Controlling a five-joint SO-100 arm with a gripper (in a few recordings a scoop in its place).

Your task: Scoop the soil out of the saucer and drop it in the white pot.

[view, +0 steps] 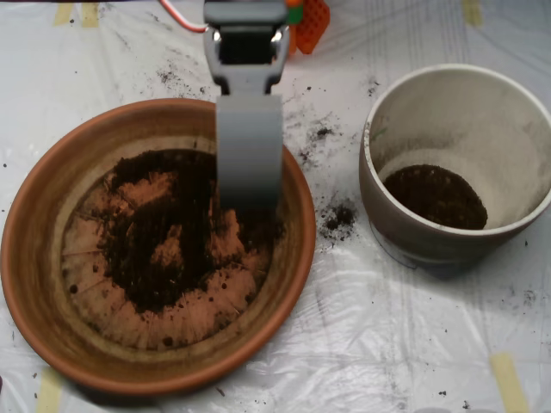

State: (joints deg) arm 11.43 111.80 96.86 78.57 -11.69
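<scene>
Scoop (249, 172) held above saucer (34, 249), clear of soil (164, 249); fingers' state unclear; white pot (379, 198) rt.

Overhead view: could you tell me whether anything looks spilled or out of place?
Yes: loose soil lies on the plastic sheet between the saucer and the white pot, with more crumbs scattered above the saucer.

saucer (52, 284): terracotta-orange, radial ridges
soil (164, 232): dark brown-black
white pot (525, 112): off-white, greyish outside
scoop (249, 202): grey
</scene>
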